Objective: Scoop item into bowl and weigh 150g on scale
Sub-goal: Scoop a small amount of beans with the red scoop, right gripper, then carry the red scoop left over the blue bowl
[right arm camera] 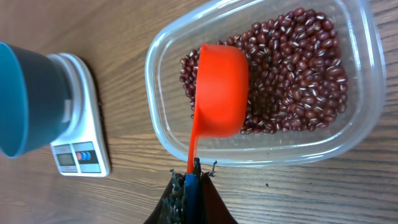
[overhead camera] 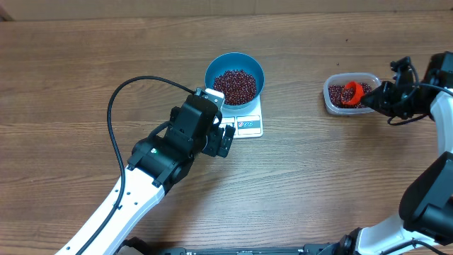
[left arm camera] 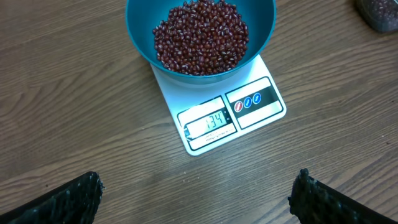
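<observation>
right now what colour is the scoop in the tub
Bright orange-red; the scoop shows best in the right wrist view.

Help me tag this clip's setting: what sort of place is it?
Likely a robot test bench, not a kitchen: a bare wood table, a robot arm, and a scale under a bowl of beans.

Left arm (overhead camera: 141, 177): white link, black boxy wrist, black cable (overhead camera: 152, 78) looping alongside. Right arm (overhead camera: 444, 117): white links, black joints. Left fingers (left arm camera: 68, 202) black, rough-textured.
</observation>
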Robot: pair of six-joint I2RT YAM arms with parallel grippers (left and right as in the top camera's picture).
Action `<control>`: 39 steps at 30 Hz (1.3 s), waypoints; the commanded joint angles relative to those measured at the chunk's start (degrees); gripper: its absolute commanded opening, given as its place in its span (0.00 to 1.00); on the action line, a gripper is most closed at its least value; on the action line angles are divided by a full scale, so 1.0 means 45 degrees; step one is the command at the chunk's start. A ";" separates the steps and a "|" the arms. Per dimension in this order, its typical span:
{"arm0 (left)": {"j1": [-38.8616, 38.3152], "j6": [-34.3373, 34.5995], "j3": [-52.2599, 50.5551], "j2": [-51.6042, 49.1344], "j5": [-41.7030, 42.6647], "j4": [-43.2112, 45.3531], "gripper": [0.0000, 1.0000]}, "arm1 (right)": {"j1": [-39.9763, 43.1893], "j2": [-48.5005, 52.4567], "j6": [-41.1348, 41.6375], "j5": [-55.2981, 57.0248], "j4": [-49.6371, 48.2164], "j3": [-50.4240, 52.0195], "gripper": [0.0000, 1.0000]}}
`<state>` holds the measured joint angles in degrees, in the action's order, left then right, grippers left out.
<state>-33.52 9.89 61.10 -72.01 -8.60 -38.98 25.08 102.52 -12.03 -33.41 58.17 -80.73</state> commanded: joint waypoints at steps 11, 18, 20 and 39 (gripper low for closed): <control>0.0063 -0.0194 -0.0073 0.0005 0.0126 0.0034 0.99 | 0.1015 0.0010 0.0005 -0.2914 0.1360 -0.0481 0.04; 0.0063 -0.0194 -0.0073 0.0005 0.0131 0.0034 1.00 | 0.0646 -0.0010 0.0000 -0.2987 0.2764 -0.1865 0.04; 0.0063 -0.0194 -0.0073 0.0005 0.0126 0.0034 1.00 | 0.0398 -0.0029 0.0000 -0.2987 0.3152 -0.2433 0.04; 0.0063 -0.0194 -0.0073 0.0005 0.0131 0.0034 0.99 | -0.5066 -0.0087 0.0010 -0.2783 0.1768 -0.3997 0.04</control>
<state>-33.52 9.89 61.10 -72.01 -8.60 -38.98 5.21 102.63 -11.88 -45.63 67.44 -96.97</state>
